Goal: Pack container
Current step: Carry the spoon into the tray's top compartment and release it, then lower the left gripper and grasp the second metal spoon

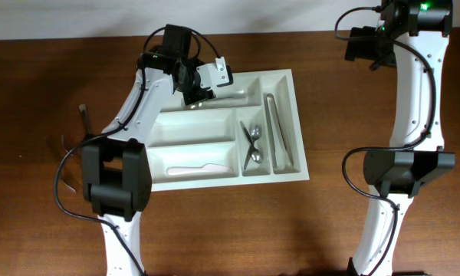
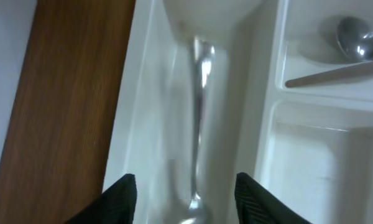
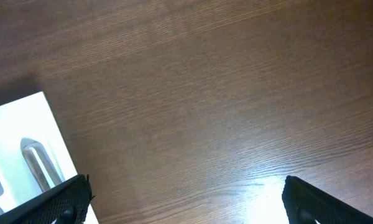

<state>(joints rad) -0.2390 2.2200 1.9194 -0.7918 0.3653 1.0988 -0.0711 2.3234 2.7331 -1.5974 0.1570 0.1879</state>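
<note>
The container [image 1: 296, 123] is a big white cutlery tray in the middle of the table. My left gripper [image 1: 193, 86] hangs over its far long compartment. In the left wrist view the left gripper [image 2: 186, 202] is open, its fingertips [image 2: 121, 199] apart on either side of a blurred silver utensil [image 2: 199, 118] that lies along the compartment floor without touching them. The utensil's handle [image 1: 234, 95] also shows from above. My right gripper [image 1: 363, 47] is at the far right, off the tray. In its own view the right gripper [image 3: 186, 202] is wide open over bare wood.
Two spoons [image 1: 253, 146] lie in one narrow compartment and long silver pieces [image 1: 280, 134] in the other. A white knife [image 1: 199, 168] rests in the near compartment. Loose cutlery [image 1: 83, 121] lies on the table left of the tray. A tray corner [image 3: 12, 143] shows beside the right gripper.
</note>
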